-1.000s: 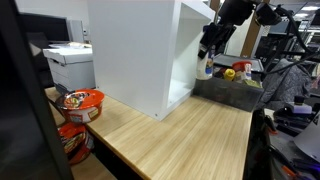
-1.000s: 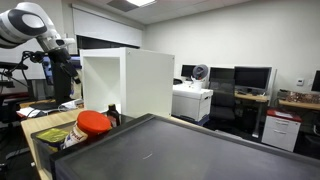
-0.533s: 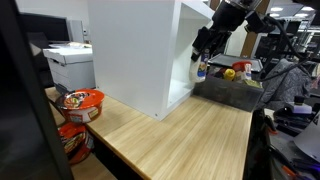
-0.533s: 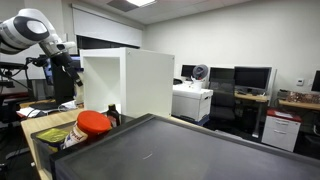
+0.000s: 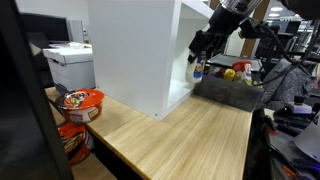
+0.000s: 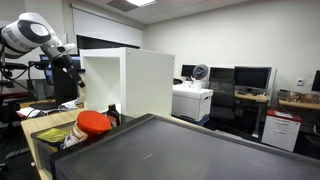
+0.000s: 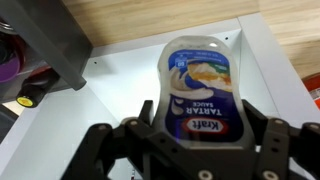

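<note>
Sauce bottle (image 7: 197,75) — clamped in the gripper (image 7: 200,128) — hangs at the mouth of the white box (image 7: 110,112), grey bin (image 5: 232,92) beside.

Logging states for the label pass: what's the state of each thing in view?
gripper: shut on the tartar sauce bottle.
tartar sauce bottle: gripped from both sides, off the table, label facing the wrist camera.
white cabinet: upright on the table, front open.
noodle bowl: upright, lid on.
grey bin: open top, items inside.
</note>
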`<control>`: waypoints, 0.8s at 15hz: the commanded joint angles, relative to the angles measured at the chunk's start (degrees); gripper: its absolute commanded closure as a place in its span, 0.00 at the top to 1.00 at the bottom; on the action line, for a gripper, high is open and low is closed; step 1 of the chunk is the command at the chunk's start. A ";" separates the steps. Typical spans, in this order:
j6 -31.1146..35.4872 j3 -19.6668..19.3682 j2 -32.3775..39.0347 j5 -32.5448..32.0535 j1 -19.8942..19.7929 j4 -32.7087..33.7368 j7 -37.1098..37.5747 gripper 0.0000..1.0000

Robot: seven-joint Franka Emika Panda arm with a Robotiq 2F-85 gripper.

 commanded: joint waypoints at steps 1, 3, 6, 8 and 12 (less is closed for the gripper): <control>2.04 0.80 0.71 -4.25 -2.02 0.75 2.36 0.58; 2.24 0.72 1.04 -5.29 -2.27 0.89 2.18 0.58; 2.88 0.71 1.45 -6.98 -2.77 1.03 2.13 0.58; 3.40 0.72 1.94 -8.09 -3.16 1.15 2.18 0.58; 4.54 0.85 2.79 -9.97 -3.79 1.19 2.38 0.58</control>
